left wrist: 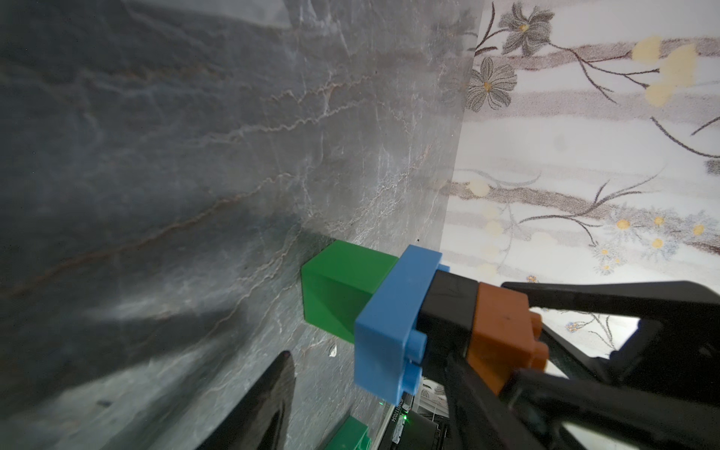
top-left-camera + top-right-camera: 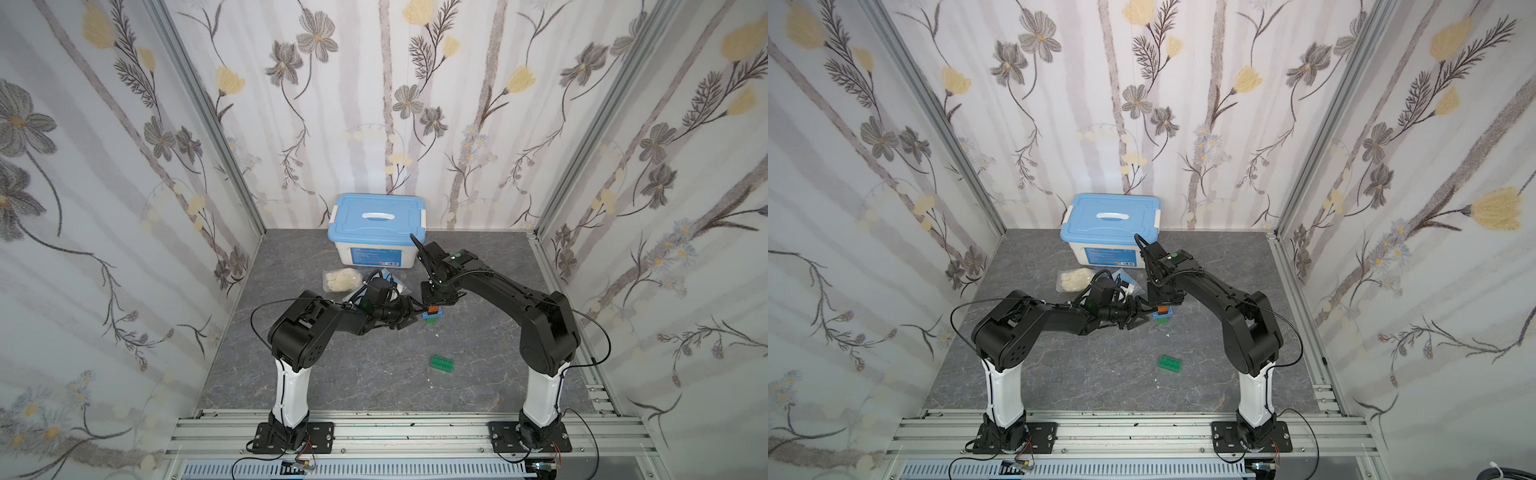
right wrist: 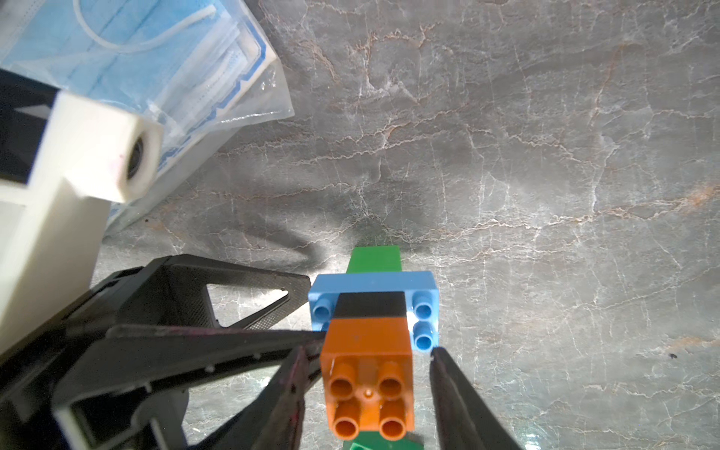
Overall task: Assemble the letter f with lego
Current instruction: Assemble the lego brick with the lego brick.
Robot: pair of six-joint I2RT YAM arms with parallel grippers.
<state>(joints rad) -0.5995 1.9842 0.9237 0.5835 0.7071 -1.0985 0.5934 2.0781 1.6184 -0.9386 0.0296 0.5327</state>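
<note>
Stack (image 2: pixel 431 315) stands upright near the middle of the table (image 2: pixel 332 374). From the table up it is green base (image 1: pixel 343 288), blue brick (image 1: pixel 389 311), black brick (image 1: pixel 448 296), orange brick (image 1: pixel 498 331). The blue brick is wider than the rest, with bare studs sticking out on both sides of the black one. The orange top has four studs, all uncovered.

Right gripper (image 3: pixel 371 348) comes down from above. Its jaws are partly open and straddle the orange brick. One finger (image 3: pixel 448 389) stands clear of it with a gap showing, the other is right at its side. No clamp.

Left gripper (image 2: pixel 1147 314) reaches in low from the left edge side. Its jaws are apart, with the tips up against the side of the stack around the blue and black bricks. One tip meets the black/orange seam in the right wrist view. Firm contact or not, cannot tell. It holds nothing.

Loose green brick (image 2: pixel 441 365) lies flat, studs up, between the stack and the front edge and well apart from the stack. Nothing touches it.

Box (image 2: pixel 376 216) with blue lid sits at the back edge, about mid-width. Mask pack (image 3: pixel 136 58) and a clear bag (image 2: pixel 341 279) of pale stuff lie between the box and the stack, toward the left edge.
</note>
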